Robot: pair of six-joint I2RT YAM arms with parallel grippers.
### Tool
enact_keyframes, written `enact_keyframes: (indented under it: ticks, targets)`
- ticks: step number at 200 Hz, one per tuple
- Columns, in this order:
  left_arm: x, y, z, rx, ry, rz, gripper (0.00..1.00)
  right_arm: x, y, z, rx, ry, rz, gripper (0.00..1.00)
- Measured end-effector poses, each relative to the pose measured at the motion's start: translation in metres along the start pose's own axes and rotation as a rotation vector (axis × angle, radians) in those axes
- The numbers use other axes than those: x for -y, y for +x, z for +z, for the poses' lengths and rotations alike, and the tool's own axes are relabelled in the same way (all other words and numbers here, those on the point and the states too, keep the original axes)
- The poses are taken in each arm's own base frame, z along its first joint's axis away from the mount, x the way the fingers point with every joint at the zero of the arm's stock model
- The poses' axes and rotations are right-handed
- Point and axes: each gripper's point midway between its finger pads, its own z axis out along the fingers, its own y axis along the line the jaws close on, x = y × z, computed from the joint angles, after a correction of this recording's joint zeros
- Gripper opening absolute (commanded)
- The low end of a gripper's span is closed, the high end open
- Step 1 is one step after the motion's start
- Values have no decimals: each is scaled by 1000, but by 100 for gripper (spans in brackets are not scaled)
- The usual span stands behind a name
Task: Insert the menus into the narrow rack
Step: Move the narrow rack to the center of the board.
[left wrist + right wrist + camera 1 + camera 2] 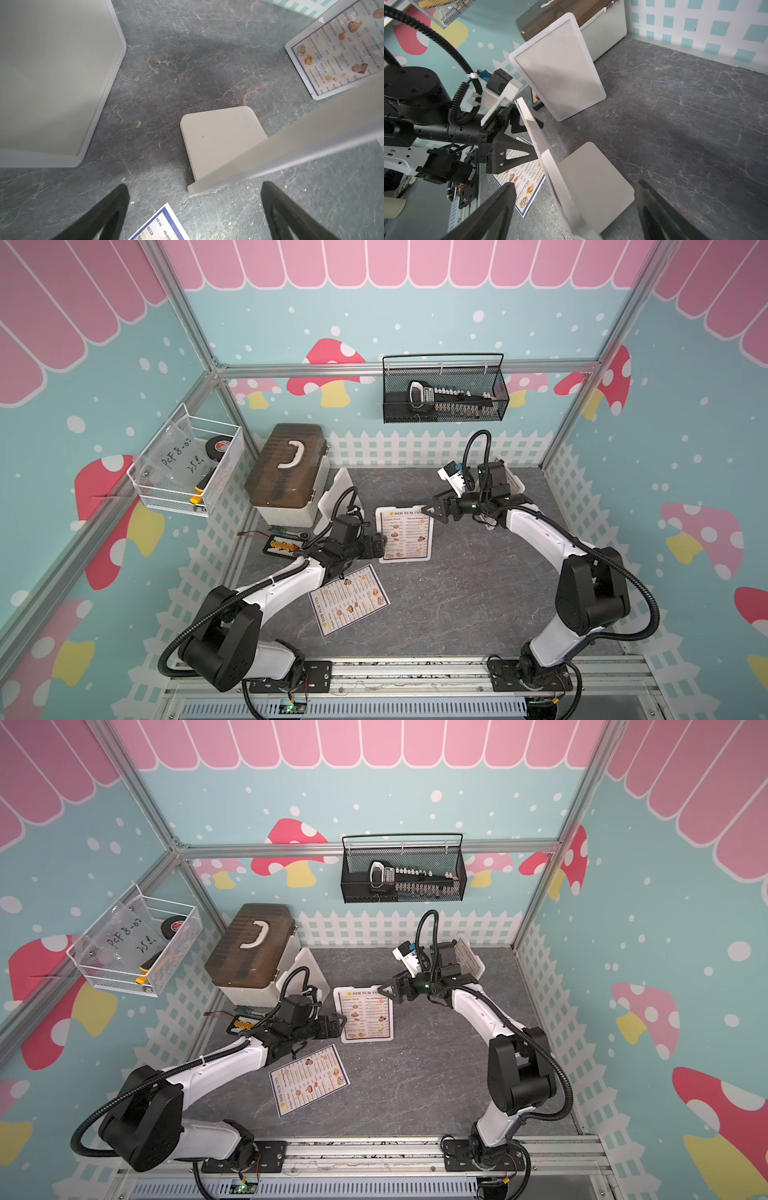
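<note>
One menu (405,535) stands tilted on a white stand with a flat base plate (591,182) at mid table. A second menu (349,599) lies flat in front of my left arm. A third menu (469,957) leans on a white stand behind my right arm. My left gripper (380,545) is open at the standing menu's left edge, with that edge between its fingers (116,207). My right gripper (432,510) is open at that menu's top right corner, and the sheet's edge (571,207) runs between its fingers without touching them. I cannot tell which thing is the narrow rack.
A brown-lidded toolbox (286,472) stands at the back left, with an empty white panel (334,497) leaning beside it. A socket tray (280,547) lies near my left wrist. A black mesh basket (444,389) hangs on the back wall and a white one (187,464) on the left wall.
</note>
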Motion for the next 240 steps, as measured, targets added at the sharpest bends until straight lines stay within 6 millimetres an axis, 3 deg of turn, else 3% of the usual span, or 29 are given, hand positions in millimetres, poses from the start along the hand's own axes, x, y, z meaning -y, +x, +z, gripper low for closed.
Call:
enact_keyframes:
  ticks: [84, 218, 240]
  targets:
    - [-3, 2, 11, -22, -17, -21, 98, -16, 27, 8, -48, -15, 8, 84]
    - [1, -5, 31, -48, -17, -39, 98, -58, 36, 5, -43, -2, -70, 73]
    - [1, -5, 32, -48, -17, -39, 98, -58, 36, 4, -40, 24, -66, 71]
